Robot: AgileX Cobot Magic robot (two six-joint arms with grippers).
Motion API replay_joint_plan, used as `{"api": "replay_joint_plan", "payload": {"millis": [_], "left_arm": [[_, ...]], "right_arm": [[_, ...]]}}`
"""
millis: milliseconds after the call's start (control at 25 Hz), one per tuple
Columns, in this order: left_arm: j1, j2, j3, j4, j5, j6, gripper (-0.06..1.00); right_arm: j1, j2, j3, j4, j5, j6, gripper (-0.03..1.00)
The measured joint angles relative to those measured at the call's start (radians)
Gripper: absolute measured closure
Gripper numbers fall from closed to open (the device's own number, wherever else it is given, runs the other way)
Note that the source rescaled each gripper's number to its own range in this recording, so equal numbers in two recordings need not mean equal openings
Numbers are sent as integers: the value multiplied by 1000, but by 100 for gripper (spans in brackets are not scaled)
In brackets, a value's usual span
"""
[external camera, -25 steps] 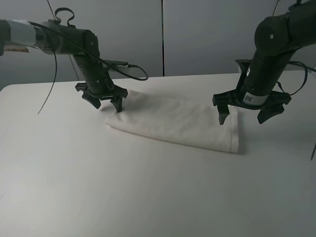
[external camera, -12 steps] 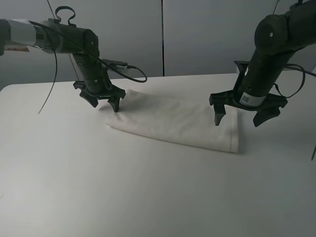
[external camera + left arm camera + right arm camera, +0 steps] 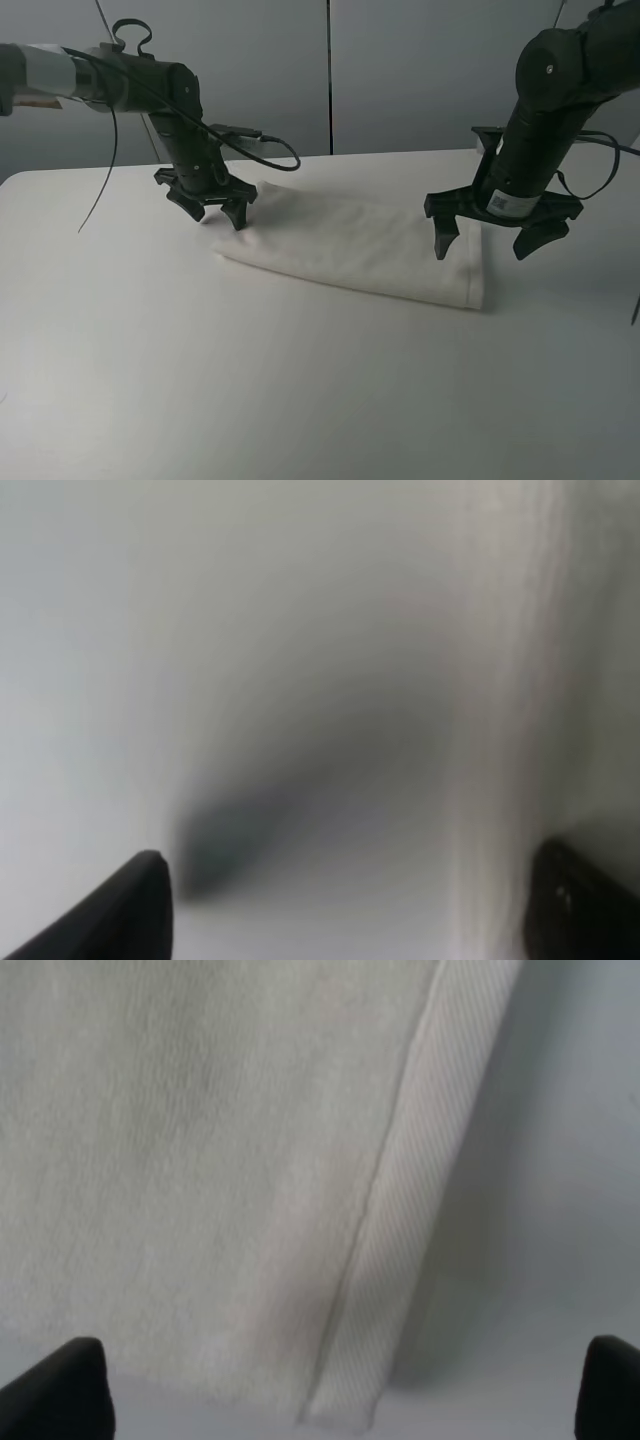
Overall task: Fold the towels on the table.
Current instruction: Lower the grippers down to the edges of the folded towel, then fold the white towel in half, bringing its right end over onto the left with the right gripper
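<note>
The white towel [image 3: 360,248] lies folded in a long flat strip across the middle of the table [image 3: 300,400]. My left gripper [image 3: 213,211] is open and empty, low over the towel's left end, with one finger over the cloth and one over bare table. The left wrist view is blurred: the gripper [image 3: 355,920] is spread over the table, with the towel edge [image 3: 530,680] at one side. My right gripper [image 3: 484,243] is open and empty and straddles the towel's right end. The right wrist view shows the gripper [image 3: 335,1400] spread wide over the terry cloth [image 3: 200,1160] and its ribbed hem [image 3: 430,1210].
A grey panelled wall [image 3: 400,70] stands behind the table. A black cable [image 3: 255,135] trails from the left arm over the back edge. Bare tabletop stretches in front of the towel and to both sides.
My right gripper has shifted slightly left over the towel's end. My left gripper has barely moved. The towel lies as before.
</note>
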Motion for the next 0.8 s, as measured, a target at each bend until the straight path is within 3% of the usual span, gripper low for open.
{"api": "replay_joint_plan", "payload": {"millis": [800], "left_arm": [[10,19,-18,-23,16,40,3]], "right_arm": [[-6,0,-38,58,-27,-33,-3]]}}
